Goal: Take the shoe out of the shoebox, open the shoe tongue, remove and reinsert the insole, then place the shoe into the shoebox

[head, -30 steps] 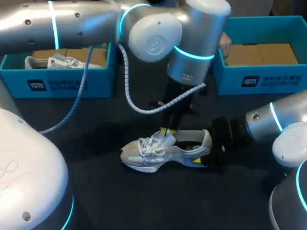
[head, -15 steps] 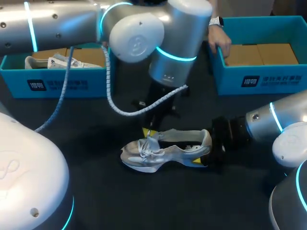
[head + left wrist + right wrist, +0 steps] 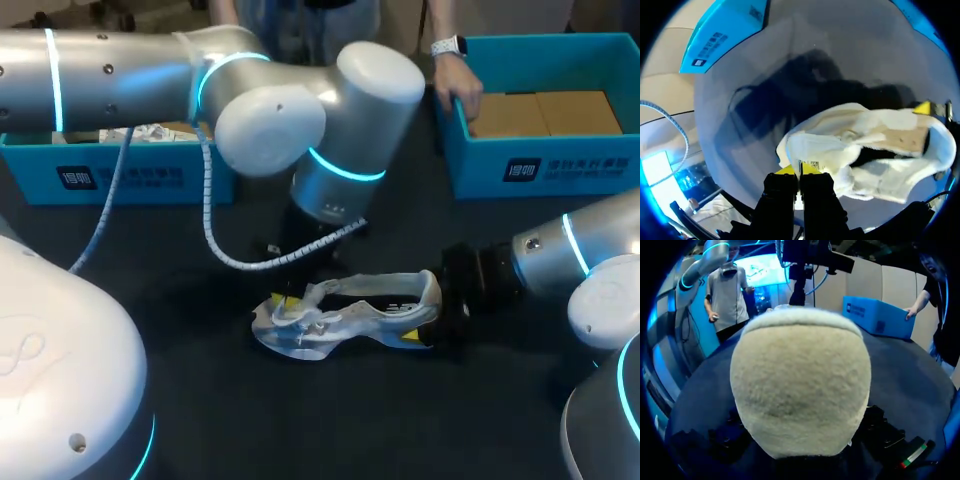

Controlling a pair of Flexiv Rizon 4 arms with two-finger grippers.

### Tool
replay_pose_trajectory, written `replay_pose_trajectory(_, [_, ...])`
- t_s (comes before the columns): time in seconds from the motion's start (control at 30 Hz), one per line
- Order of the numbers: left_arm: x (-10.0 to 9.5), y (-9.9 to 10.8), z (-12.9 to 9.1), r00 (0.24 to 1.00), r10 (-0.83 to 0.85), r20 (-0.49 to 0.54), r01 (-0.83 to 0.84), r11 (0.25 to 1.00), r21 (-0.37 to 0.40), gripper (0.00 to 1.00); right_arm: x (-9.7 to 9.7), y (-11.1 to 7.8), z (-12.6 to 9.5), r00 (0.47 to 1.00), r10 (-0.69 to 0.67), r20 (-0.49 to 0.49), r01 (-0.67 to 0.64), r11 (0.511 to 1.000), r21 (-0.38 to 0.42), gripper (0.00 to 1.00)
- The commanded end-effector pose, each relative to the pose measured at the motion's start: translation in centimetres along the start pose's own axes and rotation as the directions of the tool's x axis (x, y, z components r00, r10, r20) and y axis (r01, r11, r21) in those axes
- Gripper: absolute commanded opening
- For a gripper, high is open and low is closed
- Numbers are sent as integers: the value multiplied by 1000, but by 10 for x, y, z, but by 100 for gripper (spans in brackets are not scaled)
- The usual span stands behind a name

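Dark tabletop carried a white-and-grey mesh sneaker at its middle, long axis running across the robot, toe toward the left arm and heel toward the right. The left gripper hung over the forefoot, its yellow tips closed almost together on the sneaker's white padded tongue, so the open collar lay just ahead of it, toward the heel. The right gripper straddled the fleecy heel, a fingertip pressed on each side. Two bright blue cardboard shoeboxes stood well behind, each with a black printed label; a person's hand rested on the right one's rim. Print on the tongue's tag was too small to tell.
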State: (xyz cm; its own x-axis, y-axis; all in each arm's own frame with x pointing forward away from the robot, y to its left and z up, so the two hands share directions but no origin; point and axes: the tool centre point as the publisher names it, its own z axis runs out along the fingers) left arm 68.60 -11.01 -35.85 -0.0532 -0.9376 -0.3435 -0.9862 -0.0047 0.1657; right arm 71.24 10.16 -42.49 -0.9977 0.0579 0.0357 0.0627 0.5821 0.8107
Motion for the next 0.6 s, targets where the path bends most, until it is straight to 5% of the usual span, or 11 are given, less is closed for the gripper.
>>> replay_pose_trajectory(0.03, [7,0,16,1000,-30,8,30,1000,-4,0,0,0,1,1000,1,2,-1,1000,3,0])
replay_pose_trajectory(0.27, [5,-3,31,998,-61,25,62,998,-17,4,0,0,1,1000,1,2,-1,1000,3,0])
replay_pose_trajectory(0.33, [2,-4,29,998,-62,16,62,998,-25,18,0,0,1,1000,1,2,-1,1000,3,0])
replay_pose_trajectory(0.37, [-1,-5,29,998,-63,10,63,997,-32,36,0,0,1,1000,1,2,-1,1000,3,0])
replay_pose_trajectory(0.53, [-8,-5,28,999,-40,13,41,999,-32,92,0,0,1,1000,1,2,-1,1000,3,0])
replay_pose_trajectory(0.6, [-10,-4,24,1000,-11,2,11,1000,-23,100,0,0,1,1000,1,2,-1,1000,3,0])
